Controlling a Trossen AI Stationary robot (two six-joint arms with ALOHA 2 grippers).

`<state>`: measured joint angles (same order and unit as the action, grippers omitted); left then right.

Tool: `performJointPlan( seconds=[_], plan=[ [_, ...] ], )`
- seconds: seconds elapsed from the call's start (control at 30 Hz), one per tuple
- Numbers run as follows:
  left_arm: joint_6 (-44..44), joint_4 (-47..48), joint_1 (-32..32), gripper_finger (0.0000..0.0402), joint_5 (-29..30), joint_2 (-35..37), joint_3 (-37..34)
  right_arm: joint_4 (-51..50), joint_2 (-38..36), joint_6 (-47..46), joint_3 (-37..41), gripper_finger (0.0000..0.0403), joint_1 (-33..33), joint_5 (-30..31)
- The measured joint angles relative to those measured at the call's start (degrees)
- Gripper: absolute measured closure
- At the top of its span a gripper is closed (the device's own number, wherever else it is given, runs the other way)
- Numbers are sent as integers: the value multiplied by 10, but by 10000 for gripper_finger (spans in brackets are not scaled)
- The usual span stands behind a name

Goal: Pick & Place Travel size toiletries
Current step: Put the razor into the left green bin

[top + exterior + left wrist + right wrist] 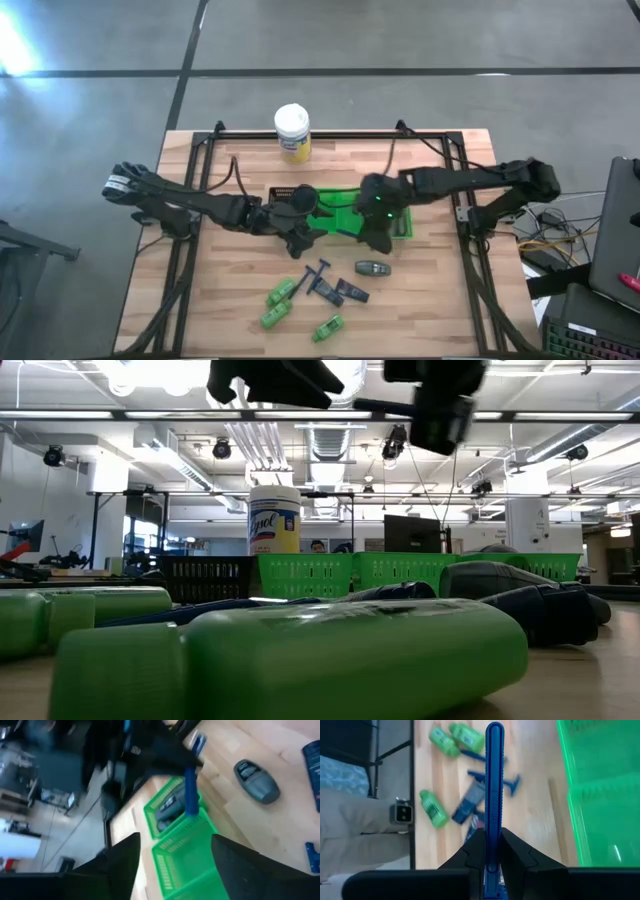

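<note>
My right gripper is shut on a dark blue razor and hovers by the green bin, above the table's middle. My left gripper is open and empty over the green bin's left part, its fingers wide apart. Grey items lie inside the bin. On the near table lie green bottles, blue razors, a dark packet and a grey tube. My right gripper pinches the razor's handle between its two fingers, which lie along the handle. The long blue handle sticks straight out past the fingertips to a rounded free end. The razor is lifted clear and points about level toward my left gripper.
A black bin sits left of the green bin. A yellow jar with a white lid stands at the far edge. In the low view a green bottle lies close to the camera. Bare wood shows at the near left and right.
</note>
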<state>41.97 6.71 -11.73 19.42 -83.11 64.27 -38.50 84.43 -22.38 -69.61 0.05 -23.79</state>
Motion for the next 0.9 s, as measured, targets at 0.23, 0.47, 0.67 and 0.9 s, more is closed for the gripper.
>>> performJointPlan(
  seconds=[0.23,0.47,0.67,0.9],
  plan=[
    [15,-5,0,195,-5,0,0,-3,60,45,-82,369,-17,-34],
    [-5,21,-1,224,-5,0,0,-5,71,47,-96,369,-21,-40],
    [-5,23,-2,281,-5,0,0,6,76,32,-96,369,-27,-46],
    [-4,23,-2,347,-3,0,0,16,78,22,-96,369,-29,-50]
  ],
)
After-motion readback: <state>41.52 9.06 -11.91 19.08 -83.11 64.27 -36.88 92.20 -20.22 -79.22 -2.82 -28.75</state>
